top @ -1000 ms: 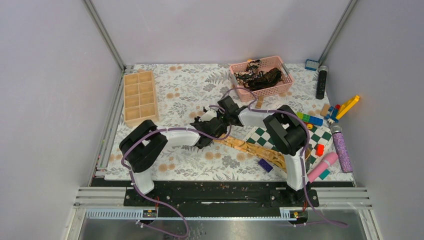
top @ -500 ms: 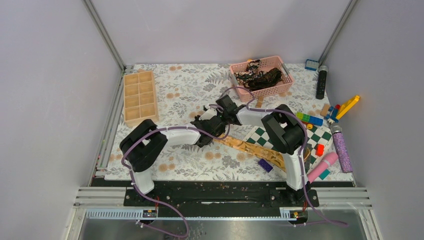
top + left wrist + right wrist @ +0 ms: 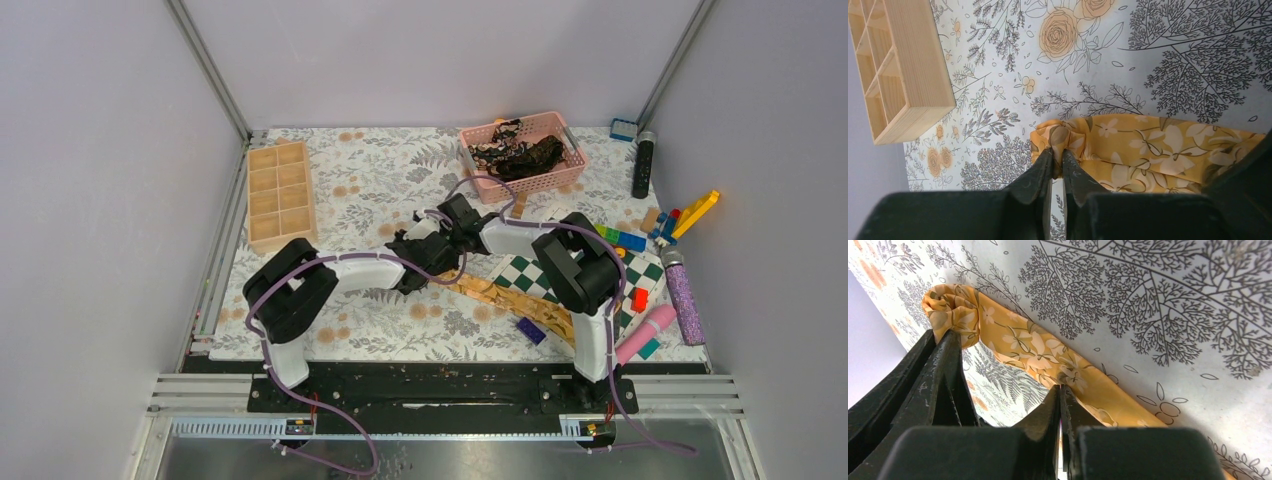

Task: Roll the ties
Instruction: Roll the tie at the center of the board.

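While the left hand (image 3: 1058,153) pinches the curled end of the golden tie (image 3: 1148,145) on the bench (image 3: 1148,50), the right hand (image 3: 1060,390) nips its edge farther along.

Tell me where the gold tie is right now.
In the top view the gold tie lies mid-table, slanting left from the checkered board. The left wrist view shows its rolled end pinched in the left gripper.

I see the tie (image 3: 1148,145) golden yellow with pale cream flowers, the table (image 3: 1173,60) white with grey foliage and orange roses, the basket (image 3: 535,186) pink, the dark ties (image 3: 515,152) in it black-brown with light prints, the board (image 3: 525,272) checkered green and white.
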